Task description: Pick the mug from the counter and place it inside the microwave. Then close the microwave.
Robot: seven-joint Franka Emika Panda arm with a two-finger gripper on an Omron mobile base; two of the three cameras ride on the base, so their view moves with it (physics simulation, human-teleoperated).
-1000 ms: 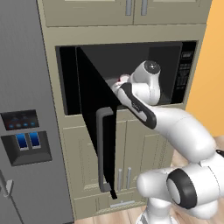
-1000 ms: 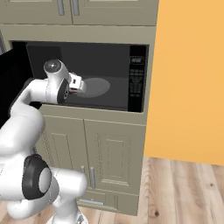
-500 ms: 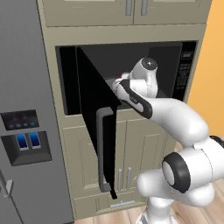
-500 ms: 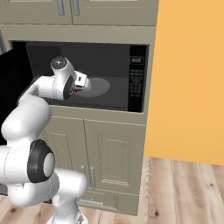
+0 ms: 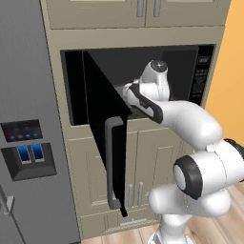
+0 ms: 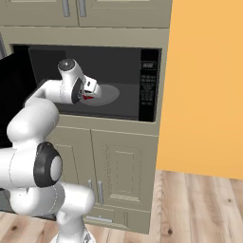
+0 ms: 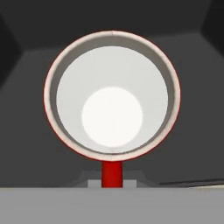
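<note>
One mug (image 7: 112,94) is clamped in the gripper (image 6: 89,91), held by its red handle inside the microwave (image 6: 149,80), just above the round turntable (image 6: 110,93). Looking down the hand, its white interior faces us. Beside the microwave cavity, the door (image 5: 106,133) hangs wide open.

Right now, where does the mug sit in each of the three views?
Left base view: hidden behind the hand and the open door.
Right base view: mug, a red sliver at the hand, left of the turntable.
Hand view: centre, white inside facing the camera.
Shared landmark: the microwave cavity.
</note>
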